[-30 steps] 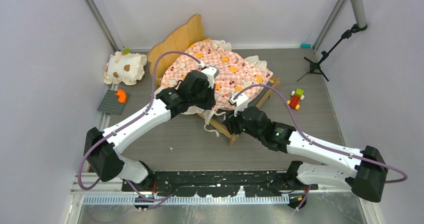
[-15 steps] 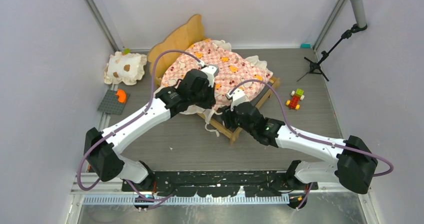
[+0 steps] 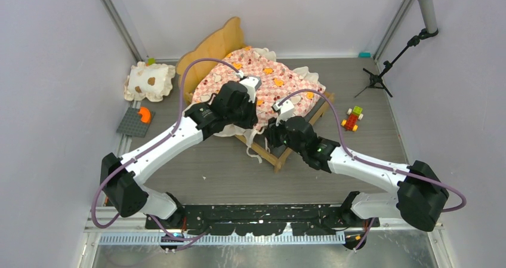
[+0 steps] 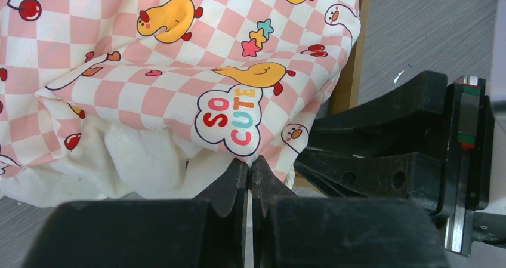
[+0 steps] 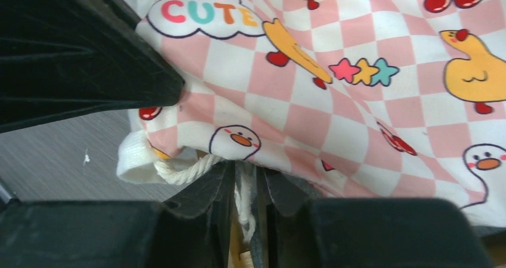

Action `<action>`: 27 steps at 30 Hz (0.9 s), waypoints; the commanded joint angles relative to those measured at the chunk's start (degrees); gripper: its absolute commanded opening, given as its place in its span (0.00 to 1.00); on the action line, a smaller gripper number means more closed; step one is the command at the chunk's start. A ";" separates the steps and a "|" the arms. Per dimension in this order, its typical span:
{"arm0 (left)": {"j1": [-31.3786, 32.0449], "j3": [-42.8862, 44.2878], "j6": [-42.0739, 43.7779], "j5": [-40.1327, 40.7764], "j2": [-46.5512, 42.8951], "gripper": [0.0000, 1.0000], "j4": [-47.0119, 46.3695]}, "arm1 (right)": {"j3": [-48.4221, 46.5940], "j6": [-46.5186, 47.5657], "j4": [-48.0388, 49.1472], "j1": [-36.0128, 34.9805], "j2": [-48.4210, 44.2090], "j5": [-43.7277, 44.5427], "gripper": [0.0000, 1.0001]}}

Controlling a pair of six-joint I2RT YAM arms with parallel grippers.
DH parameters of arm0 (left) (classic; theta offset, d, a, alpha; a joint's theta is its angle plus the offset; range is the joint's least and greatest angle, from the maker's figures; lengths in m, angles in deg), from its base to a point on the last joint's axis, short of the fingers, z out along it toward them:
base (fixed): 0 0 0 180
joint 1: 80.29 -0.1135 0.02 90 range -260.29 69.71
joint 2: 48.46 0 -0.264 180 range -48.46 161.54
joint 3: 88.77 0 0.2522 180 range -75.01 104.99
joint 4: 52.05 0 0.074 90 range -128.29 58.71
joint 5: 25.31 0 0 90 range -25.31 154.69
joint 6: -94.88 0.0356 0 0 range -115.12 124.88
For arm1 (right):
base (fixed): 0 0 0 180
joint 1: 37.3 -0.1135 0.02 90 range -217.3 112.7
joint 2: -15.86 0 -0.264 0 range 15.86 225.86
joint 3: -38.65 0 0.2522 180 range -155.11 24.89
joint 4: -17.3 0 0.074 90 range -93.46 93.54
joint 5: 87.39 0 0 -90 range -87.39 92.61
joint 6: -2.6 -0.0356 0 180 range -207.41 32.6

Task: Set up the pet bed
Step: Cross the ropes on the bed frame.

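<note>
Left hand clenched on mattress hem. Right hand pinches tie cord hanging below it. Advice: draw cord taut toward bed frame, no jerking.

Left gripper and right gripper crowd each other at the near corner of the light-wood, pink-checkered pet bed. Bare grey tabletop lies open in front; a red-and-green block toy stands right.

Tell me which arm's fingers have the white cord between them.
The right arm's fingers: the white cord hangs between them below the checkered mattress. The left arm's fingers pinch fabric only.
</note>
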 commanded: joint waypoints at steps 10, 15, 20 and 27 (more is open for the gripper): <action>-0.18 0.28 0.24 -0.58 -0.12 0.00 -1.59 | 2.51 0.00 -2.86 0.06 -1.09 -4.52 0.11; -0.24 -1.03 0.39 -2.55 0.61 0.00 -2.07 | 4.12 -0.61 -3.00 0.02 -0.28 -5.63 0.09; -0.19 -1.70 0.56 -3.83 2.11 0.00 -2.34 | 4.30 -0.89 -3.64 -0.02 0.33 -8.08 0.09; -0.24 -2.51 -0.04 -5.59 3.56 0.00 -3.18 | 3.36 -0.20 -7.24 0.02 -1.69 -7.81 0.17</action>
